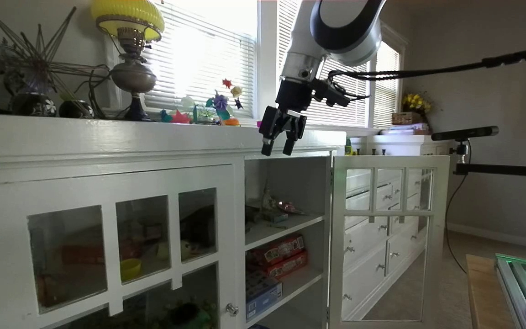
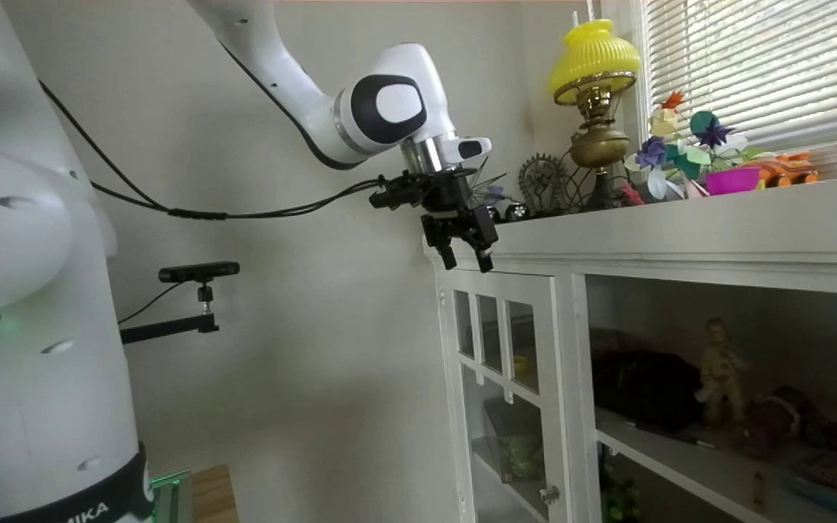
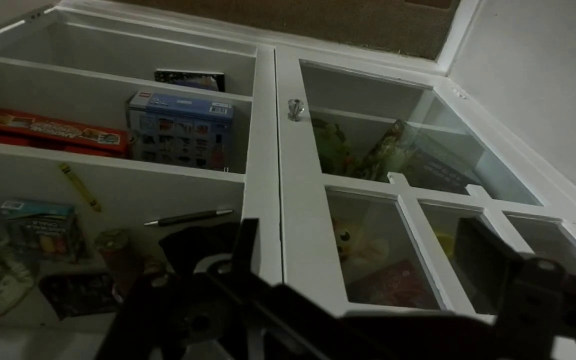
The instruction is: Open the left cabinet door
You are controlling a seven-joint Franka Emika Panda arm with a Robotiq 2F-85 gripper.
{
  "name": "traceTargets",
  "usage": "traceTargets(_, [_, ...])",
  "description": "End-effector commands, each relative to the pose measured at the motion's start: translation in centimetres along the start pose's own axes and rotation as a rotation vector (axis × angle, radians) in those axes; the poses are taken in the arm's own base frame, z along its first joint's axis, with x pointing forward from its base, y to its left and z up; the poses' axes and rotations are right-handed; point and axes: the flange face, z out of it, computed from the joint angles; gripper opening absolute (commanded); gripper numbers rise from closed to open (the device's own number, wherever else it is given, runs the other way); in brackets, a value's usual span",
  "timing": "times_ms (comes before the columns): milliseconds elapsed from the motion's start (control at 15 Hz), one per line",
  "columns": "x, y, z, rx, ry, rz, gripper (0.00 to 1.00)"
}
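Observation:
The left cabinet door (image 1: 225, 228) is wide, white and paned, and it lies closed, flush in its frame, in both exterior views. Its clear faceted knob (image 1: 232, 310) sits low on the edge beside the middle post; the knob (image 3: 295, 109) also shows in the wrist view. My gripper (image 1: 277, 150) points downward in front of the counter's edge, well above the knob. Its fingers are spread apart with nothing between them. In the wrist view the gripper (image 3: 360, 235) has the door's upper panes (image 3: 388, 250) behind it. No contact with the door shows.
Another white paned door (image 1: 439, 205) stands swung outward, beside shelves (image 1: 290, 228) holding boxes and small items. The thick white countertop (image 2: 680, 232) juts above the doors. A yellow-shaded lamp (image 2: 596, 65) and paper flowers (image 1: 222, 103) stand on it. A black cable (image 2: 273, 214) trails from the wrist.

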Motion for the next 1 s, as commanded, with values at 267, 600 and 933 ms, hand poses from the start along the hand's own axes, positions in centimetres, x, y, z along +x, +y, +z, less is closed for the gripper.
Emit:
traceTargets(267, [-0.4, 0.0, 1.9, 0.097, 0.093, -0.038, 1.0])
traceTargets(600, [-1.2, -1.3, 2.9, 0.211, 0.177, -0.175, 1.0])
traceTargets(933, [-1.3, 3.2, 4.2, 0.199, 0.159, -0.274, 1.0])
